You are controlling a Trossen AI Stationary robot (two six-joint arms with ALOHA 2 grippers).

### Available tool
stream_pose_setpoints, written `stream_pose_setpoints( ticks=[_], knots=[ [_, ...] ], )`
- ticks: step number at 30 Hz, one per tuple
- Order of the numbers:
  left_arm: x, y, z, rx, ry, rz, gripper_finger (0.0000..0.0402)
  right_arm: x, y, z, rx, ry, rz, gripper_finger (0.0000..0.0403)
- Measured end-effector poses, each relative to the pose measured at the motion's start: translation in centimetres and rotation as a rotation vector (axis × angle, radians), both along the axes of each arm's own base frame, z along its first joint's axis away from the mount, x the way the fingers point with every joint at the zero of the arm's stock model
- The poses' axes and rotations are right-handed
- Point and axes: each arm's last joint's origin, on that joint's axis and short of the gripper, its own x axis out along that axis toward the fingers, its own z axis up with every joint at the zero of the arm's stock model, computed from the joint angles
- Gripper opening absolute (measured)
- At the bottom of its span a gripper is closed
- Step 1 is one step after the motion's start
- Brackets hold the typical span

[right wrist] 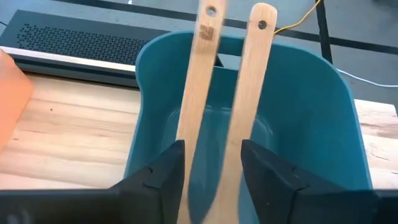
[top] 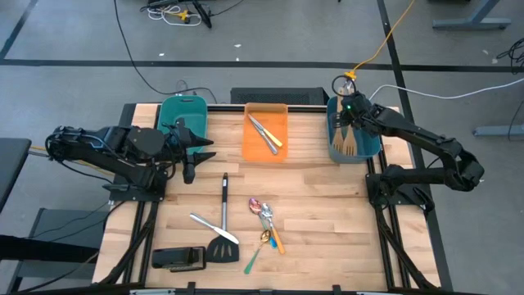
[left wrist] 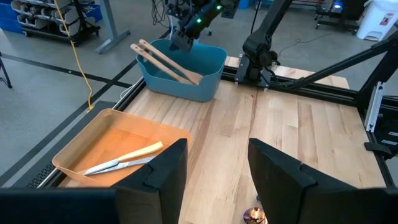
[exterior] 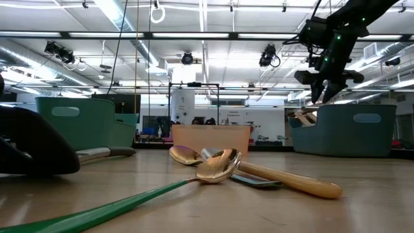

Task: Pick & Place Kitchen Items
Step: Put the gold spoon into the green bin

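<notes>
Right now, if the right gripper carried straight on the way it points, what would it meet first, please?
Most likely the two wooden spatulas leaning in the blue bin: the right gripper, open, points down onto them, though depth is hard to judge.

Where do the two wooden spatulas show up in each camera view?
High view: wooden spatulas in the blue bin, upper right.
Low view: only their tips above the right-hand bin.
Left wrist view: leaning in the bin, top centre.
Right wrist view: centre.
Shared landmark: the blue bin.
</notes>
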Motion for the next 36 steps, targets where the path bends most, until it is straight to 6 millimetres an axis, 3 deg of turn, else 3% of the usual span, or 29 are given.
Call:
stream_pose_setpoints(
  ticks=[4,10,19,25,36],
  knots=[
    [0.0,0.0,0.0,0.000,0.000,0.000,0.0177,0.2,-0.1,0.6,-0.005,-0.018,0.011,0.0152],
    [0.0,0.0,0.0,0.000,0.000,0.000,0.0177,1.3,0.1,3.1,0.011,-0.136,0.154,0.0130],
    [0.0,0.0,0.0,-0.001,0.000,0.000,0.0177,3.8,2.2,5.5,0.110,-0.327,0.412,0.0098],
    [0.0,0.0,0.0,0.000,0.000,0.000,0.0177,5.5,4.8,5.5,0.216,-0.408,0.544,0.0086],
    [0.0,0.0,0.0,-0.001,0.000,0.001,0.0177,8.7,12.3,6.3,0.324,-0.553,0.792,0.0084]
  ],
)
